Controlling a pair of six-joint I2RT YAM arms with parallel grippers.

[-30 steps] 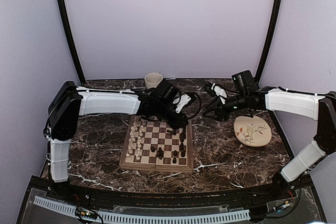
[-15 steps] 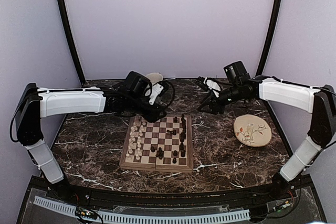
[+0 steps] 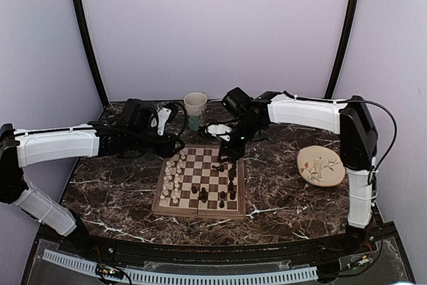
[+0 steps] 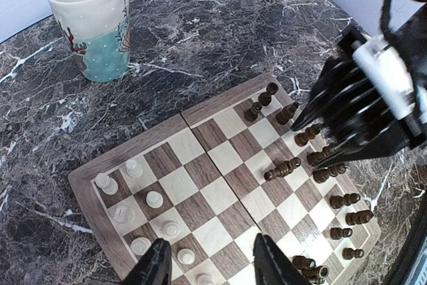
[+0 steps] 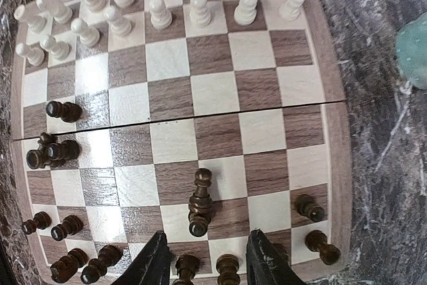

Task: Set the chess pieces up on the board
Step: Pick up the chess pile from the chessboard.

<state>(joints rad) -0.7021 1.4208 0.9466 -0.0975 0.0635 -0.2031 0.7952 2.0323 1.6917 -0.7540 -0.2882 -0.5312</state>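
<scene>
The board lies mid-table. Cream chess pieces stand in two files at its left side, and dark ones are scattered on its right half. One dark piece lies on its side on the squares. My right gripper hangs open just over the board's far right corner, the fallen piece a little ahead of its fingertips. It shows in the top view as the right gripper. My left gripper is open and empty above the board's far left corner, seen from above as the left gripper.
A cream and teal cup stands on the marble behind the board. A round cream plate lies to the right. In the left wrist view the right gripper's dark body hangs over the dark pieces.
The left arm has drawn back leftward off the board and its gripper has opened wider. The right arm has swung left from the back right to the board's far edge.
</scene>
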